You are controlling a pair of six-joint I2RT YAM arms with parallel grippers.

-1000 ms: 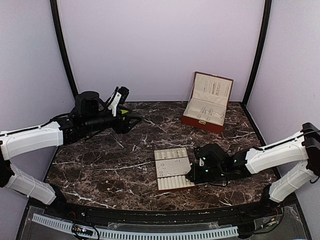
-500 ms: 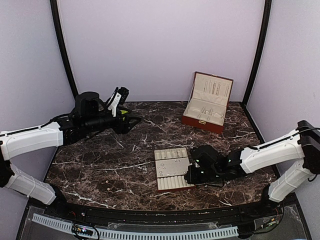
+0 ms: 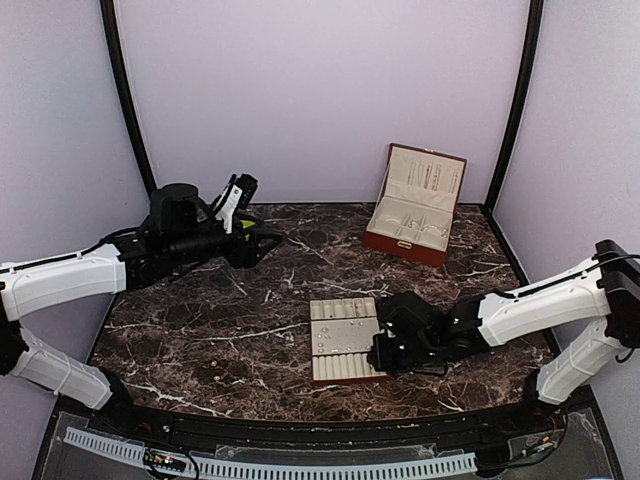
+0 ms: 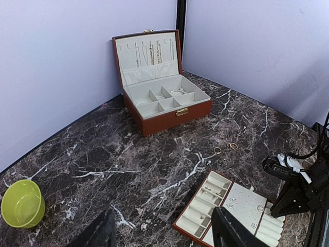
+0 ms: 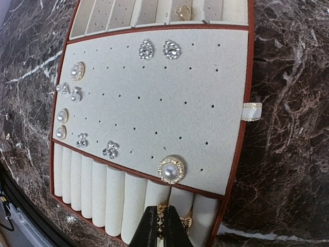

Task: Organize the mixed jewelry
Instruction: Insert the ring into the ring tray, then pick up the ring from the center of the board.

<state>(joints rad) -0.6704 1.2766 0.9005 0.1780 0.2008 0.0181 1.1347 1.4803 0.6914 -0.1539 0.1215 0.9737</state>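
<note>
From above, the left tool [image 3: 238,192] hangs over the far left of the dark marble table [image 3: 200,320], well apart from everything else. The right tool [image 3: 380,352] sits low at the right edge of the flat tray [image 3: 340,340], near the front middle. An open red box [image 3: 413,208] stands at the far right of the table.

The left wrist camera shows its own fingers [image 4: 100,234] spread wide, with nothing between them. Fine chains [image 4: 149,51] hang in the raised lid of the box. Two small rings [image 4: 218,150] lie on the bare table between the box and the tray. A green bowl [image 4: 22,204] stands far off to the left.

The right wrist camera looks straight down on the tray. The tool's tips are almost together over the rolled slots at the near edge, opening around a small gold piece [image 5: 163,210]. A second gold ring [image 5: 186,221] sits in the slots just beside it. On the pinhole panel, a large pearl stud [image 5: 171,170] lies near the slots. Two sparkling studs [image 5: 158,50] sit side by side near the far edge. Smaller pearl studs [image 5: 77,71] run down the left side.
</note>
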